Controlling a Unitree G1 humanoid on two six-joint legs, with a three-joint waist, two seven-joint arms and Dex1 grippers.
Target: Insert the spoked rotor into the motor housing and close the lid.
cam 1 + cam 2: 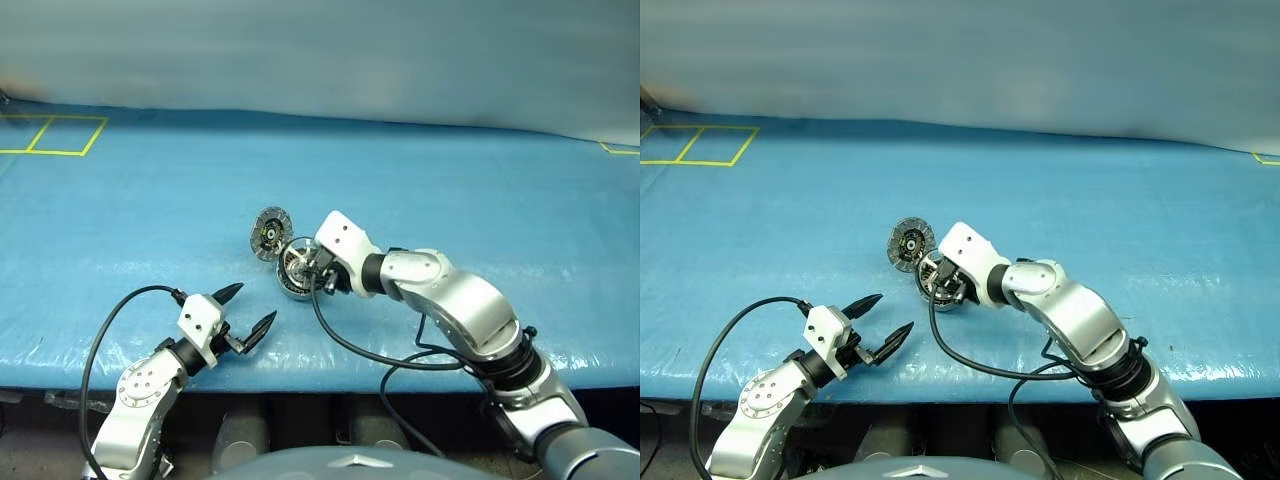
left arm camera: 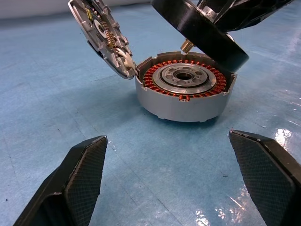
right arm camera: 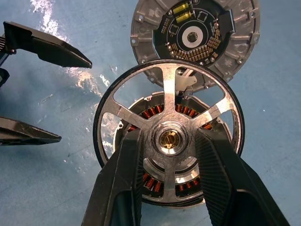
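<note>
Black-rimmed, silver-spoked rotor [image 3: 169, 136]

Blue table [image 1: 480, 190] showing yellow lines, silver housing [image 2: 181, 101] showing copper-orange windings, rotor [image 3: 169, 136] showing black rim and silver spokes, grey lid [image 3: 195, 35] showing dark inner board

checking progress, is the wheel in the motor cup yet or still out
Still out: the wheel hangs tilted above the cup, gripped by the right tool.
</note>
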